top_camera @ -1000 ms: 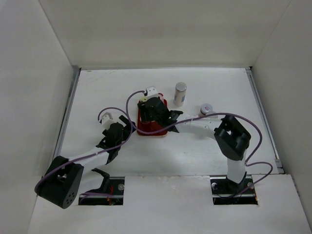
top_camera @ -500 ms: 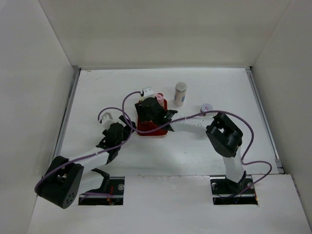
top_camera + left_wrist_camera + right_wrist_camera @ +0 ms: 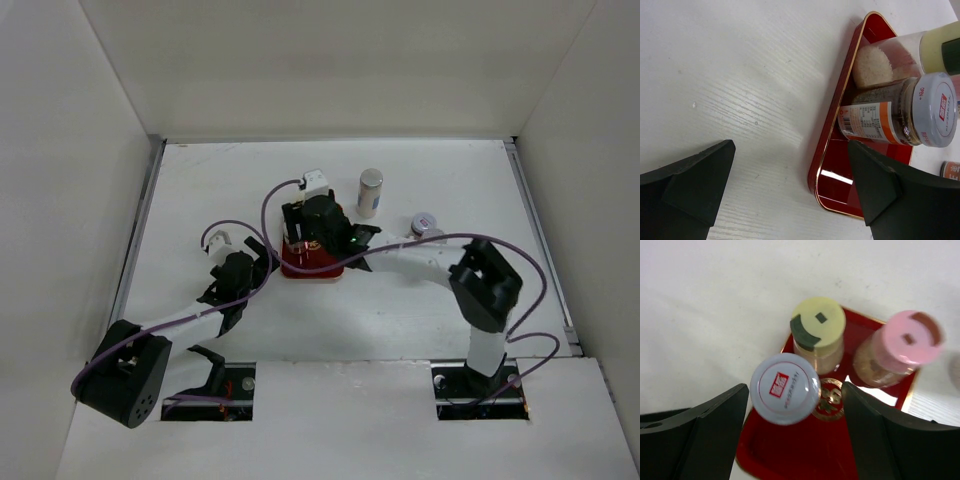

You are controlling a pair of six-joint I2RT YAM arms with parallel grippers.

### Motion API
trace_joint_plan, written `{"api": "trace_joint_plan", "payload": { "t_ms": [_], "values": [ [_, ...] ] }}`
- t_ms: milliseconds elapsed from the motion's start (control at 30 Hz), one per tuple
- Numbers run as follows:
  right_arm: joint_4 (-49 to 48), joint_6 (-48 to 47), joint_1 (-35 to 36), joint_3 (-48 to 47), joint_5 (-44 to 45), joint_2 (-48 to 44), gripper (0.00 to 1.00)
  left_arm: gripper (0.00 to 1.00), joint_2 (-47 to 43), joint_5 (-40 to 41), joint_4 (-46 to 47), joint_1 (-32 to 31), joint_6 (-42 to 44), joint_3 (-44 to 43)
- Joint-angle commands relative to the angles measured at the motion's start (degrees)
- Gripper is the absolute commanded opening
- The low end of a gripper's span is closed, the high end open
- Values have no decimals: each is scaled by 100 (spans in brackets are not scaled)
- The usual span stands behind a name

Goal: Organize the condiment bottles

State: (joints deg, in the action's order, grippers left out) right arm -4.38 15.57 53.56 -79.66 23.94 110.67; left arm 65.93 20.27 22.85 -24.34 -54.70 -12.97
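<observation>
Main risk: R gripper [image 3: 796, 390] hangs over the red tray [image 3: 795, 450] w/ fingers spread wide, gripping nothing. The grey-capped pepper jar [image 3: 784, 388] sits right btwn them. A sideways drift or skewed lift could clip that cap and tip the jar into the yellow-green-capped jar [image 3: 818, 322] just behind it, or the pink-capped jar [image 3: 909, 337] beside that one. All 3 stand upright, packed close at one end of the tray, so one topple prob. takes a neighbour. Jars look tall and narrow, i.e. tippy.

2nd risk: R forearm [image 3: 405, 262] runs just beside a pale-capped jar [image 3: 424, 221] out on the table [image 3: 200, 180]. The jar is partly hidden by the arm. A swing that way could knock it flat.

3rd: L gripper [image 3: 790, 147] is likewise spread and empty, low over bare table just beside the tray's long edge. A push fwd would shove the tray and rock the jars.

Around: silver-capped jar [image 3: 370, 192] stands upright on the table near the tray's far corner, apart from both arms. It and the pale-capped one aren't in the tray yet. To reach either, R arm must first clear the 3 loaded jars. Free tray floor shows at the near end, so new jars have to come in past those caps.
</observation>
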Motion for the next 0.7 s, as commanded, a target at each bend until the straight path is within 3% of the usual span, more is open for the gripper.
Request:
{"api": "trace_joint_plan", "payload": {
  "t_ms": [0,133,267,433,667],
  "values": [
    [-397,-37,-130,579,172,-1492,81,100,-54,-32,70,56,-67,58],
    [-170,165,-727,1723,461,-2767,80,100,-81,-50,70,39,-67,67],
    [1006,420,-1921,2174,559,-3561,85,100,-36,-67,70,-5,-76,40],
    [2151,385,-3013,1937,182,-3272,89,100,-19,-85,88,-23,-76,32],
    [2477,236,-3392,1585,-663,-2701,98,100,-72,-85,88,-14,-76,58]
  ]
}}
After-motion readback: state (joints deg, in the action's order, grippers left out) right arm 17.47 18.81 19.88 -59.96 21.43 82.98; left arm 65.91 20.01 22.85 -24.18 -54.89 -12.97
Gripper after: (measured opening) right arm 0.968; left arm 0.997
